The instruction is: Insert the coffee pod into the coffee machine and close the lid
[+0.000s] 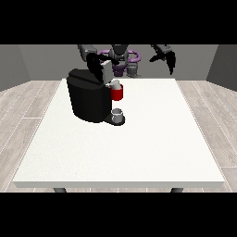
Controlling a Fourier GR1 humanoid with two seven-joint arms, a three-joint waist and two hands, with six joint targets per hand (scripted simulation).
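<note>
Table: one large white table (139, 152) filled the near part of the view, its front edge closest to the camera.
Cup: one small grey cup (117, 113) stood on the machine's base, under the red part.
Coffee machine: one black coffee machine (88, 95) stood on the table's far left part, with a red holder (117, 94) on its right side and its lid (106, 70) raised.
Coffee pod: one pale pod (116, 84) sat at the top of the red holder.
Writing: no brand or label could be read on anything.
Hand at the view's left: it (96, 64) was above the machine, next to the raised lid; whether its fingers were apart or together could not be told.
Hand at the view's right: it (167, 58) hung in the air, well apart from the machine, its fingers hanging down, relaxed and holding nothing.
</note>
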